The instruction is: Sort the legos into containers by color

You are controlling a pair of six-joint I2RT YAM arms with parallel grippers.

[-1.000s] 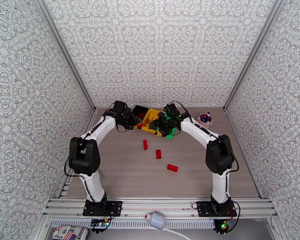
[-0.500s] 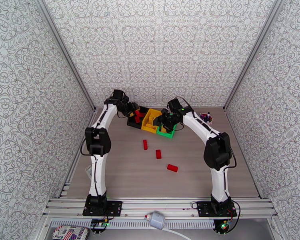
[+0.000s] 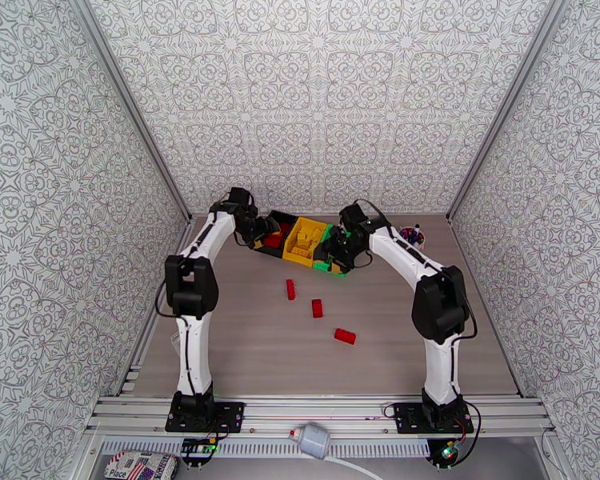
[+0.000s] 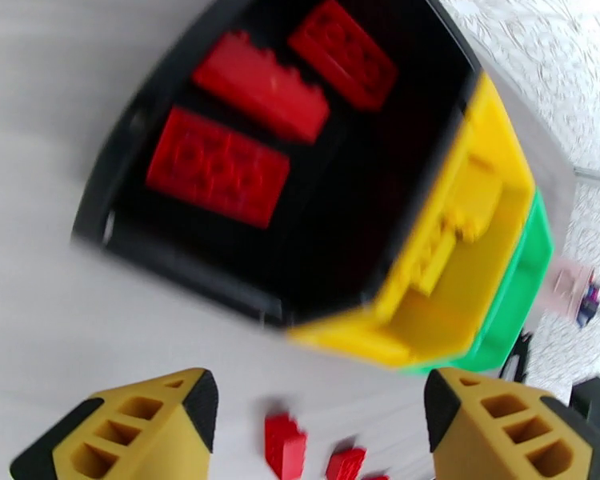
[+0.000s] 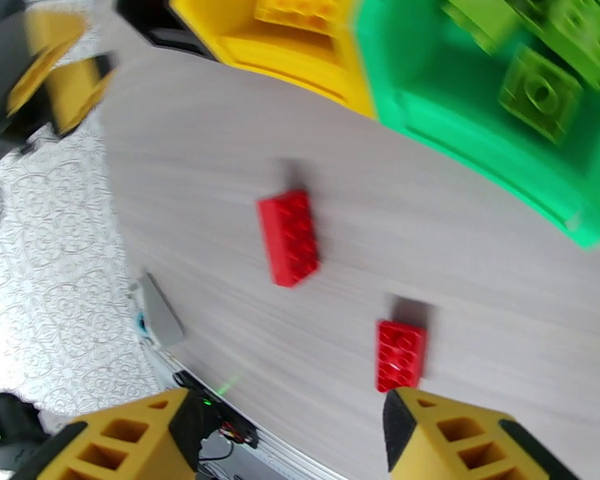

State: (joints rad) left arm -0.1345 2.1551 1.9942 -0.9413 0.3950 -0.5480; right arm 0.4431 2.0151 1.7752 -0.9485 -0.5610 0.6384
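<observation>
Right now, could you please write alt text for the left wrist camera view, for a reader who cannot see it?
Three red studded plastic bricks lie in a black rectangular plastic bin, with a yellow bin and a green bin in a row beside it. The left claw hangs open and empty over the black bin, with loose red bricks further off on the table.

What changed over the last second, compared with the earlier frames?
The left arm stretched out to the black bin and the left hand opened, likely letting go of one of the red bricks lying in it. The right hand shifted only slightly by the green bin. The three loose bricks stayed put.
</observation>
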